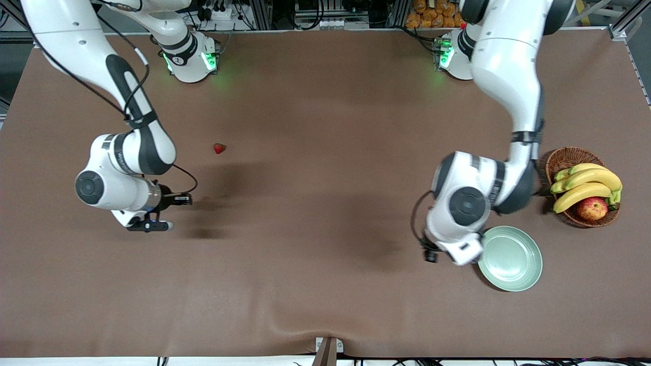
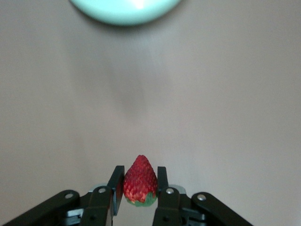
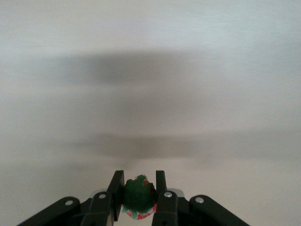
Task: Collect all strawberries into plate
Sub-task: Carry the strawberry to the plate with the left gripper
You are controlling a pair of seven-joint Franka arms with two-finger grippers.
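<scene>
We see a matt brown surface (image 1: 315, 229), cloth-like, with a soft ripple at its edge nearest the front camera. The plate (image 1: 513, 260) looks glazed and glossy, catching a bright highlight. The basket (image 1: 563, 158) is rough woven wicker; the bananas (image 1: 585, 183) and apple (image 1: 593, 207) in it have smooth, faintly shiny skins. The berry (image 2: 140, 181) in the left end effector (image 2: 140, 188) has a pitted, bumpy red skin; the one in the right end effector (image 3: 138, 194) shows a matt leafy cap (image 3: 138, 192). The fingers (image 2: 115, 186) look like matt black plastic with small bright metal screws. Arm shells (image 1: 508, 66) are smooth, glossy white plastic.
</scene>
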